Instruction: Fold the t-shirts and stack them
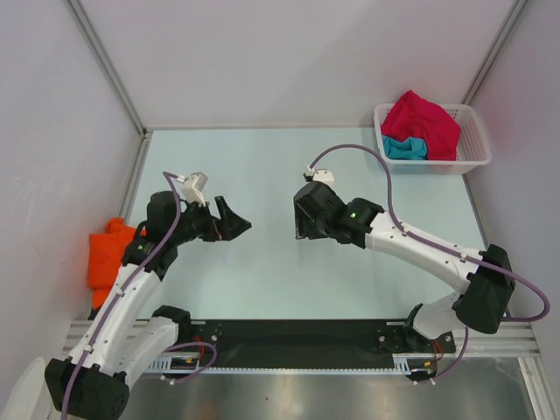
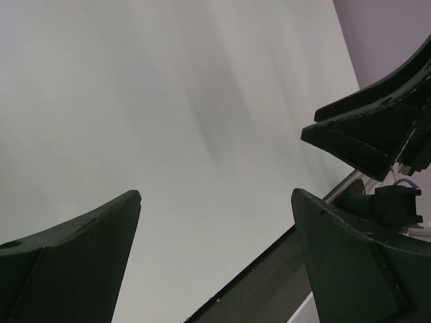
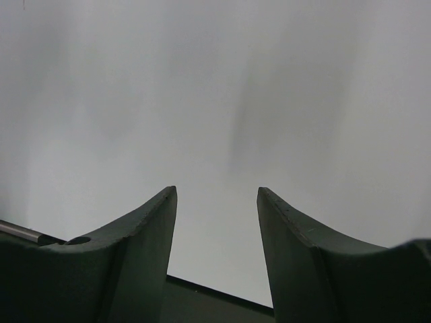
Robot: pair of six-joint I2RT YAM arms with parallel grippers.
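The orange t-shirt [image 1: 110,259] lies bunched at the table's left edge, partly behind my left arm. A crimson-pink t-shirt [image 1: 424,122] and a teal one [image 1: 405,147] sit crumpled in the white basket [image 1: 477,156] at the back right. My left gripper [image 1: 234,220] is open and empty over the bare table near the middle; its open tips show in the left wrist view [image 2: 215,195]. My right gripper [image 1: 301,220] is open and empty, facing the left one; its open tips show in the right wrist view [image 3: 217,192]. Neither wrist view shows any cloth.
The pale green tabletop [image 1: 262,166] is walled by white panels at the back and sides. A black rail [image 1: 297,337] runs along the near edge by the arm bases. The right gripper's fingers [image 2: 367,131] show in the left wrist view.
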